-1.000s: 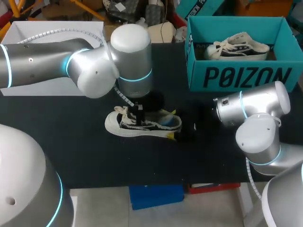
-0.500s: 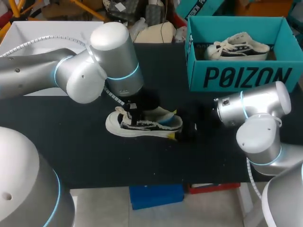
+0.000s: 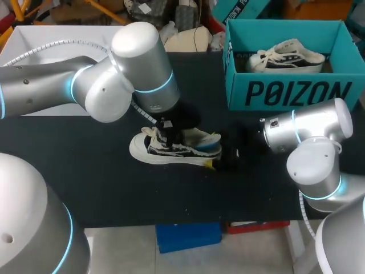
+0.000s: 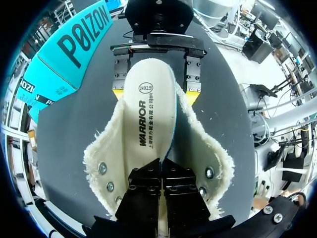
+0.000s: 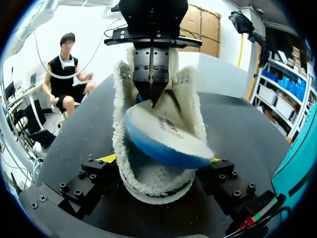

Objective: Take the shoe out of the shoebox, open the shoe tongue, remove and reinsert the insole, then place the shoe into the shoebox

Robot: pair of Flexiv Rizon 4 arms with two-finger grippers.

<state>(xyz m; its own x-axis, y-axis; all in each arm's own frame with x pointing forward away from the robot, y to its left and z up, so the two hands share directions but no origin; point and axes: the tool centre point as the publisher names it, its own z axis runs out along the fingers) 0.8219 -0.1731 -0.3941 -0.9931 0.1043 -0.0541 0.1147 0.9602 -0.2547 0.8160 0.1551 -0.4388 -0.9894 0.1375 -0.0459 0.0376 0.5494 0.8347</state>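
Foam by the look of it, white above and blue beneath, the insole (image 5: 166, 141) should be light and floppy. Its middle is at the closed left gripper (image 4: 161, 184), and it bows half out of the shoe (image 3: 174, 149). The shoe sits on the black table (image 3: 85, 171), apart from the teal shoebox (image 3: 291, 91), with its heel clamped between the right gripper (image 5: 161, 159) fingers. That rubber heel is likely the firmest hold — the frayed canvas sides would probably crumple.
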